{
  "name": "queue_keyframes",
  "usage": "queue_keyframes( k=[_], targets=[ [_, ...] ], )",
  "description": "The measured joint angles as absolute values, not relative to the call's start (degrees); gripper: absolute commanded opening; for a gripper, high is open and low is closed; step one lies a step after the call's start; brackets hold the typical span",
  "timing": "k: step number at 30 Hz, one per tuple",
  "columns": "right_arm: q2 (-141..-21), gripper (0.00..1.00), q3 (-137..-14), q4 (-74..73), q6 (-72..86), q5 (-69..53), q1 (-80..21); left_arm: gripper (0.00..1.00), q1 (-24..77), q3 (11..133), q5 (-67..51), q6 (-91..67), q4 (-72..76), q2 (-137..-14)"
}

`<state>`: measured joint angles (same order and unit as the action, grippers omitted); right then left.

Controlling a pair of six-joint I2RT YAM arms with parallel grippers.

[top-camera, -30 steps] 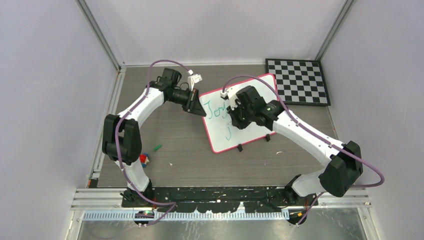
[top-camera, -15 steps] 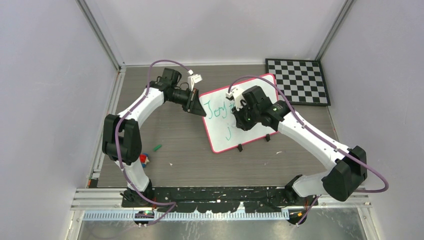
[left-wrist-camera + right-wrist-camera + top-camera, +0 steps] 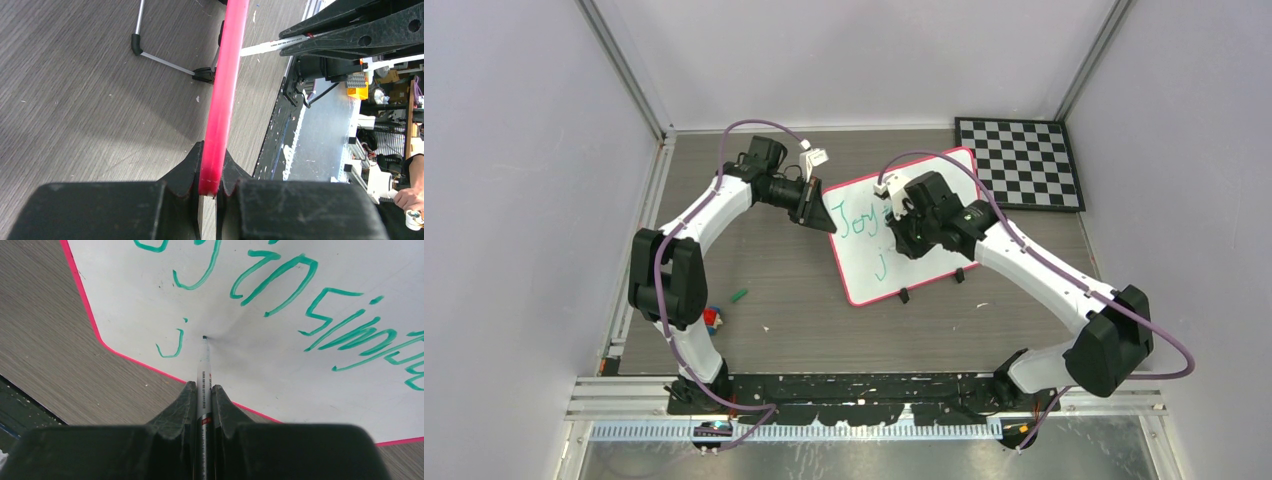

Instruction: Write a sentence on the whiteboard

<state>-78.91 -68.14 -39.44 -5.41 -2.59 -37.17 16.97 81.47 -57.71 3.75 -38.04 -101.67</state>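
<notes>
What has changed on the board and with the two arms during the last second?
The right gripper, shut on the marker, shifted slightly to the right over the whiteboard, uncovering more of the sentence. The left gripper stays clamped on the rim; the whiteboard has not moved.

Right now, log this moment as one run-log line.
left fingers: shut on whiteboard rim | right fingers: shut on marker | marker tip: on whiteboard beside second-line j | sentence: second line only j

Whiteboard point(image 3: 300, 380): smooth, semi-gloss white face w/ pink plastic rim point(image 3: 223, 95). Counter point(image 3: 90, 100): matt grey, wood-grain look. Right fingers point(image 3: 175, 415): matt black plastic, slightly grainy. Marker point(image 3: 204, 380): smooth white plastic barrel.
</notes>
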Motion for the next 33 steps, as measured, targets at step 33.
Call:
queue_keyframes(
  k=[33],
  targets=[
    [-80.29,0.0,-66.32,-42.37,-7.22,-3.49,-35.68,0.0,16.97,81.47,-57.87,4.56,-38.11,-101.67]
  ],
)
